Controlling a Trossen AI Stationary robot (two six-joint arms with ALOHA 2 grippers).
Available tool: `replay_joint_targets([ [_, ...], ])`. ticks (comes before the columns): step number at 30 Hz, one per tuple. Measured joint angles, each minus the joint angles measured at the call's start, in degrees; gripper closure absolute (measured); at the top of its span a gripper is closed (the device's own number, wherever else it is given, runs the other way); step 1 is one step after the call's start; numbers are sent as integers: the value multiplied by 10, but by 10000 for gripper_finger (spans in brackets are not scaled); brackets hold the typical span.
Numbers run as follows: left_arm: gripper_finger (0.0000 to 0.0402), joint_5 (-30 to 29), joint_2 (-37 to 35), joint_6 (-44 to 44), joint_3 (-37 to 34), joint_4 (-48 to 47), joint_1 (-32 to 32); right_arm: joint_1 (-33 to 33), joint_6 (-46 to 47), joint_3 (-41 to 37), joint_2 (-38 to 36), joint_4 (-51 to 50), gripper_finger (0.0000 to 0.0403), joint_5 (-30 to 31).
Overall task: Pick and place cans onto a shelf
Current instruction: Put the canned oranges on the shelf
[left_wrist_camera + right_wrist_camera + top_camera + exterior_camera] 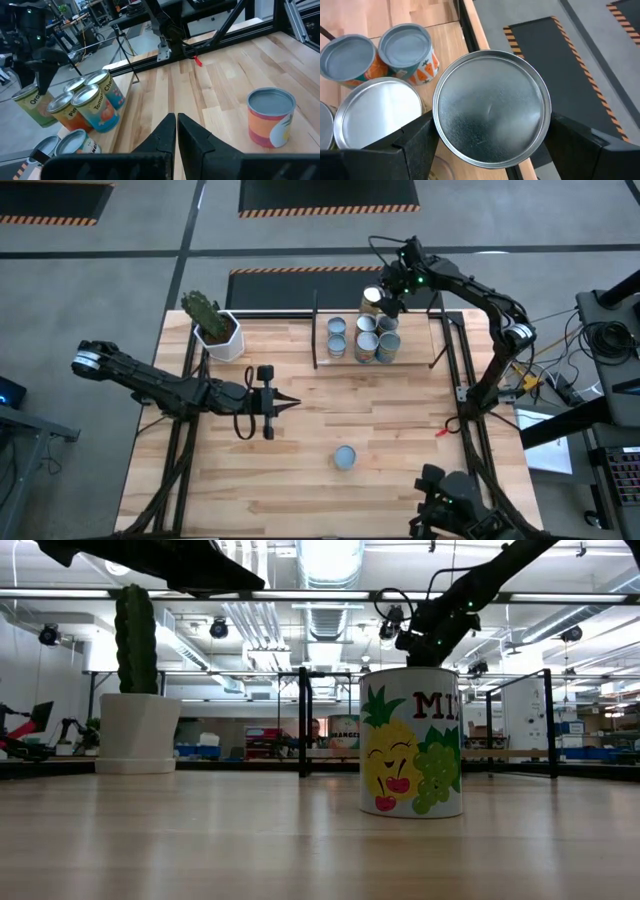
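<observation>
The main risk is at the far edge of the shelf (440,330): the can (491,107) carried by the right pincer (385,298) hangs over the back of the cluster of cans (362,340), right by the shelf's rear rail, with grey floor showing just beyond it. Released too far out, it would likely tip off the back; lowered too close in, it could knock the neighbouring tins over. The right pincer stands wide, its two dark fingers (417,142) pressed on opposite sides of that silver-topped can, so it is clamped on a broad thing rather than empty. The left pincer (176,127) waits over the middle of the bench (300,470) with its fingers pressed together, holding nothing. One last can (345,457) stands alone on the bench, near the front, well apart from the shelf.
</observation>
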Motion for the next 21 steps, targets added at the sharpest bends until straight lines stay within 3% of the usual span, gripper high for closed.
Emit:
replay_joint_targets([
  [15, 402, -1, 0, 4, 0, 0, 0, 8, -3, -34, 0, 10, 101, 10],
  [21, 402, -2, 0, 8, 0, 0, 0, 8, 11, -36, 0, 11, 76, 10],
])
